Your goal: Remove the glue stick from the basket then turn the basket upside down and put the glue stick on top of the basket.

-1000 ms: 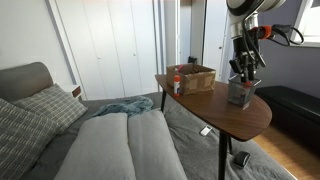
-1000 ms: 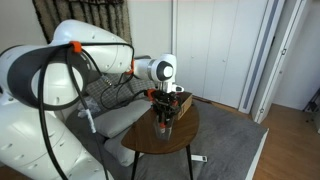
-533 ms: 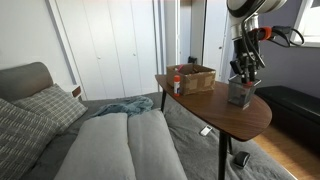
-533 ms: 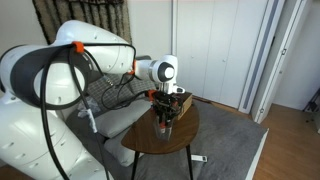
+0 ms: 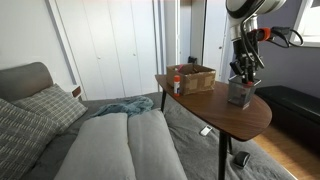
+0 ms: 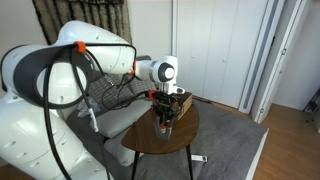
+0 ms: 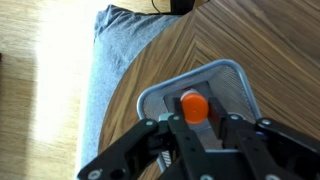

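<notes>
Your gripper (image 7: 200, 128) comes in from the bottom of the wrist view, pointing straight down into the basket (image 7: 160, 95), a small grey mesh tub that fills the centre of the frame. The glue stick (image 7: 193, 104) stands upright inside the basket, and you see it end-on as a round orange cap just below the middle of the picture. The dark fingers (image 7: 162, 138) sit on either side of that cap, with the stick between them. They are pressing on the tube, not only flanking it. The basket rests right way up on a round wooden table (image 7: 270, 40), and grey fabric (image 7: 125, 55) shows past the table edge in the upper left. In both exterior views the gripper (image 5: 241, 78) (image 6: 163, 112) hangs over the basket (image 5: 240, 96) (image 6: 165, 127). In an exterior view the basket is right of centre on the table (image 5: 215, 108), and a brown box (image 5: 195, 78) and a red-topped white bottle (image 5: 178, 86) stand apart from it at the table's far left.
</notes>
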Robot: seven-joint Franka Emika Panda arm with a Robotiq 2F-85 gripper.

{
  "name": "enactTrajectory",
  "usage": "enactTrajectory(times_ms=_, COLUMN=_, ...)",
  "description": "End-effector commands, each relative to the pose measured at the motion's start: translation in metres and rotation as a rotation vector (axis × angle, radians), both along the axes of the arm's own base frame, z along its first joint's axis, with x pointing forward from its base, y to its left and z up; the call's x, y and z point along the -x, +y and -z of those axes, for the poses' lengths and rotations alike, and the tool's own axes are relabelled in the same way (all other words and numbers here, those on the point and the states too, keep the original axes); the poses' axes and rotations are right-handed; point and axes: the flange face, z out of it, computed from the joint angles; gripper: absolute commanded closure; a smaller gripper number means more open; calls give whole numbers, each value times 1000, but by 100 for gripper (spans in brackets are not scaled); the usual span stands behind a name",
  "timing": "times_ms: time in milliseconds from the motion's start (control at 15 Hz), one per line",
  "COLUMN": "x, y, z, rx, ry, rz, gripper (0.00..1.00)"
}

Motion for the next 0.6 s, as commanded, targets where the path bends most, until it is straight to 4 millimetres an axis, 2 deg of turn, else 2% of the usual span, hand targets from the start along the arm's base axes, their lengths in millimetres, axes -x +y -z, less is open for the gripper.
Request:
enactTrajectory(times_ms=0, x=2, y=11, z=-22, rx=28, ry=-15, rz=-8, gripper=92)
enactTrajectory(times_ms=333, x=10, y=43, z=-74, rx=131, ry=-67, rz=-33, gripper=92)
enactTrajectory(times_ms=533, x=18, y=69, z=-105, rx=198, ry=-96, rz=-70, gripper=92)
